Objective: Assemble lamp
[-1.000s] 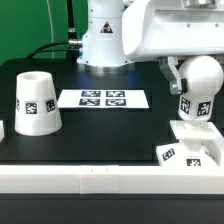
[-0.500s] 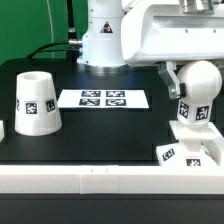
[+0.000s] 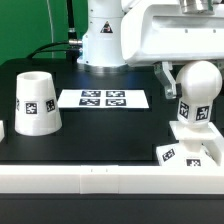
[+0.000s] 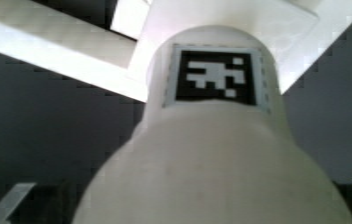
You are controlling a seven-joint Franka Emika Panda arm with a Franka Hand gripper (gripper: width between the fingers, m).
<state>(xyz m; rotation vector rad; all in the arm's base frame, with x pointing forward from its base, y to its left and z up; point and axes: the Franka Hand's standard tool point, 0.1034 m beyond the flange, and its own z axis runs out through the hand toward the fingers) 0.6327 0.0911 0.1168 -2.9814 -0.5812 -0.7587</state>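
The white bulb (image 3: 201,84) stands upright with its neck on the flat square base (image 3: 187,149) at the exterior view's right. My gripper (image 3: 199,80) is shut on the bulb's ball head; one dark finger (image 3: 171,78) shows at the head's left side, and the other is hidden behind it. In the wrist view the bulb (image 4: 199,150) fills the picture, its square tag facing the camera, with the base (image 4: 84,50) beyond it. The tapered shade (image 3: 36,102) stands apart on the table at the exterior view's left.
The marker board (image 3: 104,99) lies flat in the middle of the black table. The robot's white pedestal (image 3: 104,35) rises behind it. A white ledge (image 3: 90,180) runs along the table's front edge.
The bulb and my gripper have shifted slightly downward. The shade has not moved.
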